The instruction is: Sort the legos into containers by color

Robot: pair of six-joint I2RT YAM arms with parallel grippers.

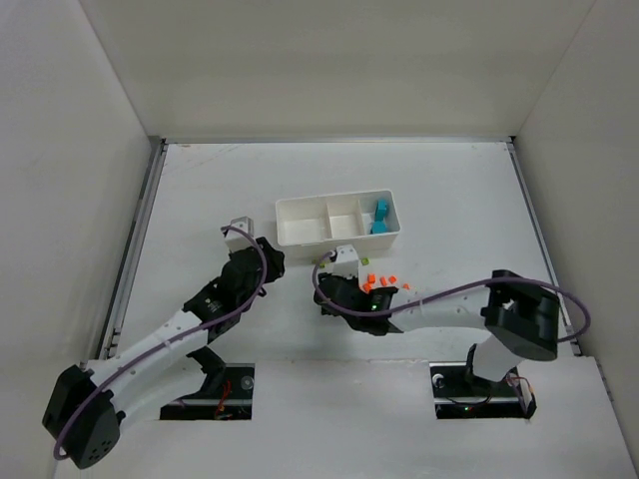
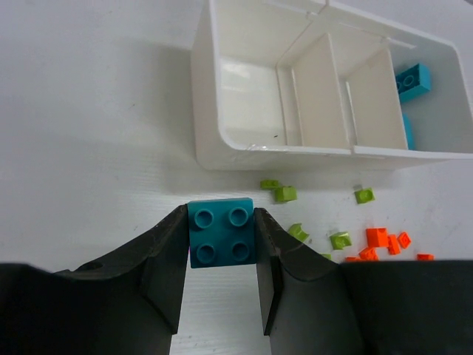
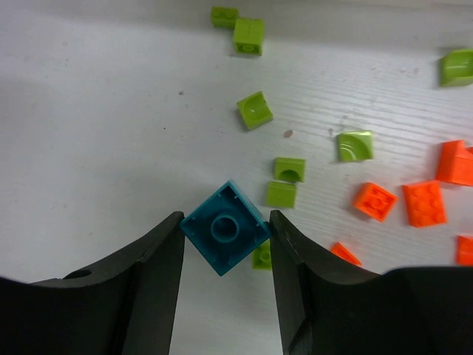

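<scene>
My left gripper (image 2: pixel 220 225) is shut on a teal brick (image 2: pixel 220 238), studs up, squarely between the fingers, just in front of the white three-compartment tray (image 2: pixel 244 151). My right gripper (image 3: pixel 225 222) is shut on another teal brick (image 3: pixel 224 235), underside up, pinched corner to corner. Lime green bricks (image 3: pixel 254 109) and orange bricks (image 3: pixel 423 203) lie scattered on the table beside it. In the top view the left gripper (image 1: pixel 266 259) is left of the tray's front and the right gripper (image 1: pixel 330 292) is below it. Teal bricks (image 1: pixel 380 218) lie in the tray's right compartment.
The tray's left and middle compartments (image 2: pixel 255 81) hold nothing. Orange bricks (image 1: pixel 379 283) lie by the right gripper. The grey-white camera mount on my left wrist is left of the tray. White walls enclose the table on three sides.
</scene>
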